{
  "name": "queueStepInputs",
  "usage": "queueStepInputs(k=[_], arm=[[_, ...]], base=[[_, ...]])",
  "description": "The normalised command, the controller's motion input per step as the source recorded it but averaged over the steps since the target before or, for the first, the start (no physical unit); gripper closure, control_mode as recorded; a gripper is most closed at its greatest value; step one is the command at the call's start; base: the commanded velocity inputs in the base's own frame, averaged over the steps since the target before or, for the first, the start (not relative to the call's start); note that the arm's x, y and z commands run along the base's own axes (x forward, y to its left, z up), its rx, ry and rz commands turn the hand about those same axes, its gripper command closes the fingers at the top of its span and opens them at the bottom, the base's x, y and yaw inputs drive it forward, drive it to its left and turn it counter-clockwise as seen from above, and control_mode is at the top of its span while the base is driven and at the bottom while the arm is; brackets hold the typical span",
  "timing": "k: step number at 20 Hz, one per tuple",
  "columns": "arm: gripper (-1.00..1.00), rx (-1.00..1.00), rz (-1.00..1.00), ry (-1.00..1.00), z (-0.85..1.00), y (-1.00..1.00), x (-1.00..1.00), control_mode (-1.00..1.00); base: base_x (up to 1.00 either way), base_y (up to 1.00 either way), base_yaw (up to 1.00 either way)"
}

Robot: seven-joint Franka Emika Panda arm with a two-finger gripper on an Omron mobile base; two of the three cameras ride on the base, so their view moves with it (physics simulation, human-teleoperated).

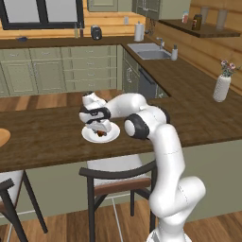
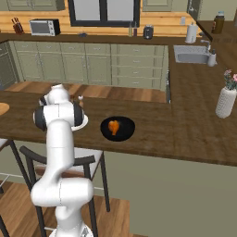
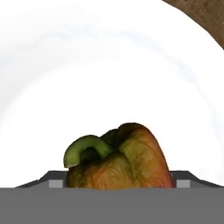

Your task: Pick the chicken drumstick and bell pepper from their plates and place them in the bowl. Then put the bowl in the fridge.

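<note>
Reaching down over a plain white round plate (image 1: 111, 135), the end effector (image 1: 100, 128) straddles a small mottled orange and green bell pepper (image 3: 120, 162) with a curled green stem; its dark finger tips (image 3: 56, 180) show on either side of the pepper at the plate's surface, but whether they press on it cannot be told. The plate lies on a dark brown wooden worktop (image 1: 47, 134), an L-shaped peninsula with pale panelling below its edge. Further along it sits a round shallow black bowl (image 2: 117, 128), just beside the plate, with a glossy orange-brown chicken drumstick (image 2: 113, 127) inside. A tan wooden plate (image 2: 2, 109) peeks in at the left edge of the view. A white ribbed vase of flowers (image 2: 226, 101) stands well apart toward the wall side. Beyond are sage-green cabinets (image 2: 97, 65), a steel sink (image 1: 149, 51), a microwave (image 2: 44, 27) and a dark-framed window (image 1: 42, 12). Black-framed stools (image 1: 118, 177) stand under the worktop on the plank floor.
</note>
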Motion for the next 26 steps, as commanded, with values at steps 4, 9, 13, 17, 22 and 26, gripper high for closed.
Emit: queueStepInputs(k=[4,9,13,17,22,26], arm=[[1.00,0.00,0.00,-0.03,-0.27,-0.06,-0.02,-1.00],[1.00,0.00,0.00,-0.18,0.14,-0.44,-0.40,-1.00],[1.00,0.00,0.01,-0.19,0.60,-0.83,-0.60,-1.00],[1.00,0.01,0.07,-0.15,0.59,-1.00,-0.90,-1.00],[1.00,0.06,0.06,-0.16,0.48,-1.00,-1.00,-1.00],[1.00,0.09,0.02,-0.13,0.30,-1.00,-0.71,-1.00]], base=[[0.00,0.00,0.00],[0.00,0.00,0.00],[0.00,0.00,0.00],[0.00,0.00,0.00],[0.00,0.00,0.00],[0.00,0.00,0.00]])
